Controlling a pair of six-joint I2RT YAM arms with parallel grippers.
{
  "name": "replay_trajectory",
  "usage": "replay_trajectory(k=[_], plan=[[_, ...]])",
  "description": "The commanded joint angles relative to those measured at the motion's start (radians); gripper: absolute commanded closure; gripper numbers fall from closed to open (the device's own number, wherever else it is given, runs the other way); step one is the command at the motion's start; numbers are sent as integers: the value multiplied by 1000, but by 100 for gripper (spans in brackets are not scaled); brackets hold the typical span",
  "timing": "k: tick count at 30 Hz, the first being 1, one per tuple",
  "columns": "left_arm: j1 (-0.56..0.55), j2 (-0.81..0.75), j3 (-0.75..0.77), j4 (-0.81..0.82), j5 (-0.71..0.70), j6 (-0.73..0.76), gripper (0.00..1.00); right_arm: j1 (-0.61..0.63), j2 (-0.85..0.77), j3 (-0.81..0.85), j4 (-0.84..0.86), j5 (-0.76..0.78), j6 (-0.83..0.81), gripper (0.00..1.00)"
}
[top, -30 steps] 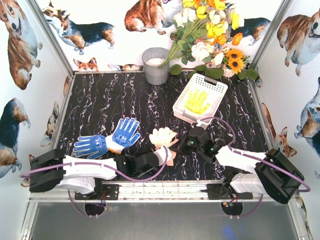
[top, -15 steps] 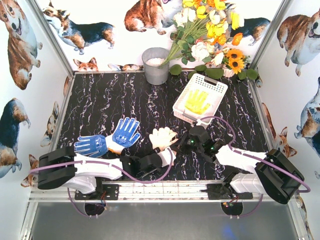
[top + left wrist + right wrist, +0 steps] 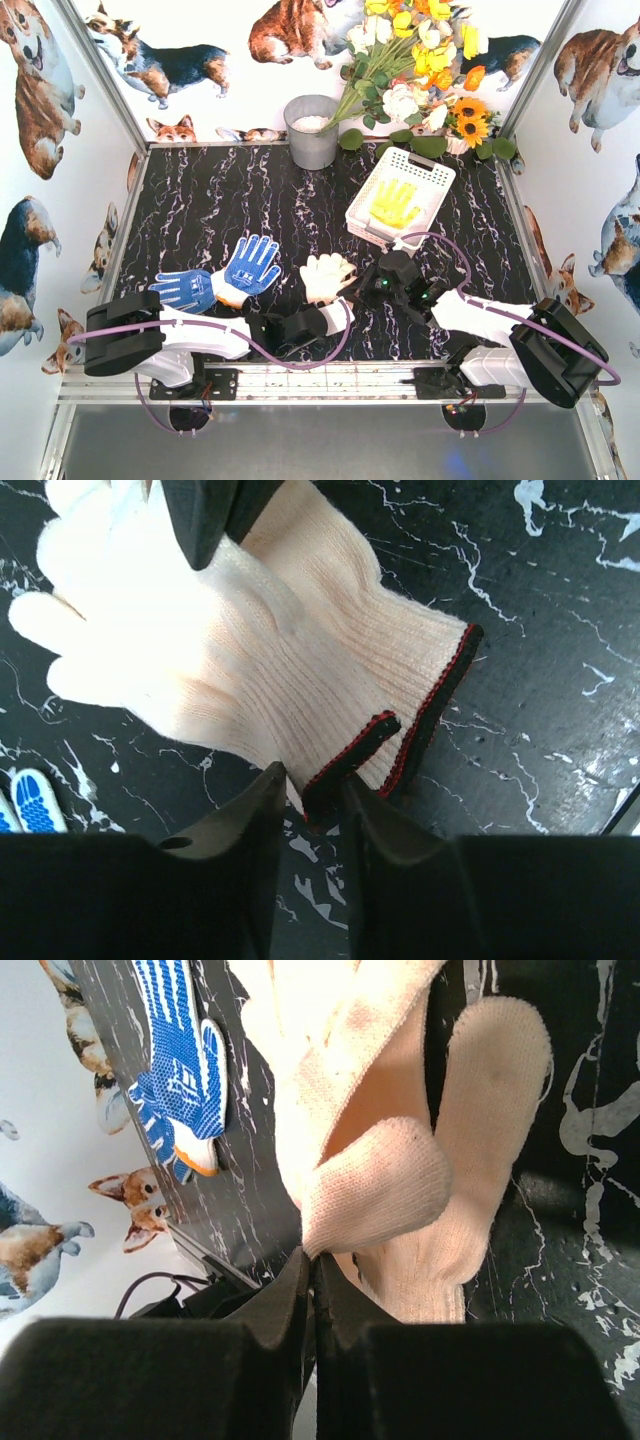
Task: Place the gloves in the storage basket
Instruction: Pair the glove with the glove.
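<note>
A cream glove lies on the black marble table near the front, and each gripper has hold of one end. My left gripper is pinched on its red-trimmed cuff, which stands up between the fingertips. My right gripper is shut on a folded finger of the same glove. Two blue dotted gloves lie left of it; one also shows in the right wrist view. A yellow glove lies in the white storage basket.
A grey metal bucket stands at the back centre. A flower bouquet leans over the back right corner beside the basket. Corgi-print walls close in the table on three sides.
My left arm's rear links have swung to the right, and its gripper has edged a little right at the cuff. The right arm and the gloves have barely moved.
</note>
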Motion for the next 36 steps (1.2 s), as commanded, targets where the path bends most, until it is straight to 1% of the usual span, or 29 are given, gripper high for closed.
replay_trajectory(k=[1,6,10,18,26,36], plan=[[-5,-28,9,13,-15,2,84,-7,-4,49,19,14,-32,100],[-5,-48,33,-29,-10,-6,93,-12,7,66,-21,46,-77,100],[-6,-51,49,-51,15,-22,100,-21,34,78,-17,49,-88,100],[-5,-44,94,-84,31,-40,100,-32,73,124,-65,43,-134,100],[-5,-41,137,-90,63,-55,100,-37,64,150,-95,47,-162,100],[-5,17,157,-35,109,-131,100,-50,62,148,-129,58,-198,100]])
